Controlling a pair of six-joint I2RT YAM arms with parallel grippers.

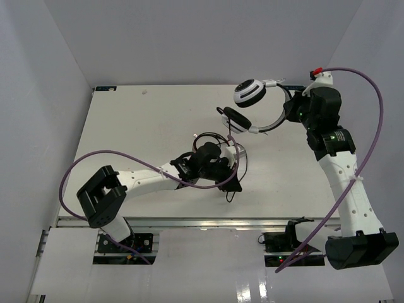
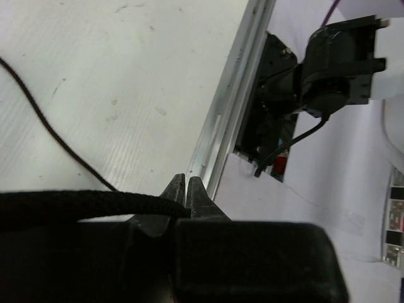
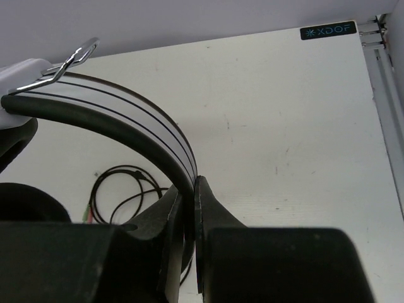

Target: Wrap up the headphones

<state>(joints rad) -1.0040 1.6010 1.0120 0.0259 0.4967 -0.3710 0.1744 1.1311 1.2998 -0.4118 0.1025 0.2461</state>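
Right claw (image 3: 189, 189) clenched on the headband (image 3: 120, 117) of the headphones (image 1: 252, 104); fingers pinch the white-and-black band edge-on, one on either side. Headphones hang over the far right of the table (image 1: 145, 120), just left of my right wrist; white earcup (image 1: 249, 93) toward the far edge, black-padded earcup (image 1: 237, 119) nearer; neither cup touches the surface. Left claw (image 2: 188, 184) clenched too, tips together on the black braided cable (image 2: 69, 203), which runs in from the left of my wrist view; a thinner stretch of it curves over the table beyond. From above, left claw lies near the table's middle, cable loops beside it. Right wrist view: loose cable loops lie flat on the table under the arch of the band; small plugs (image 3: 85, 218) at their left.
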